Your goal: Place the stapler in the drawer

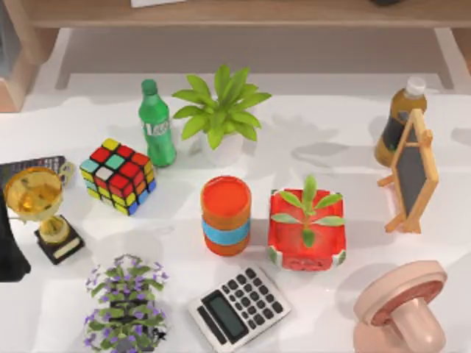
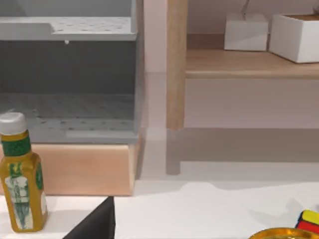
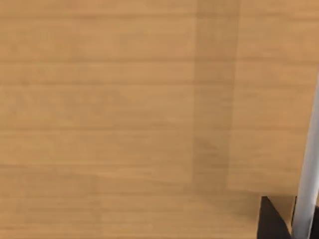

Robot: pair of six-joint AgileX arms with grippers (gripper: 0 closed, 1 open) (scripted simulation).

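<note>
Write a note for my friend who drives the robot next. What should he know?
Left arm: at the table's left edge, beside the gold trophy; I cannot tell the state of its tool.
Right arm: its wrist camera faces a wooden panel up close.
Drawer: possibly the grey open-fronted unit on a wooden base in the left wrist view.
Stapler: whereabouts unconfirmed. Do not mistake the calculator for it.
Done: nothing I can confirm.
Left: probably everything. Locate the stapler, grasp it, place it in the drawer.
</note>
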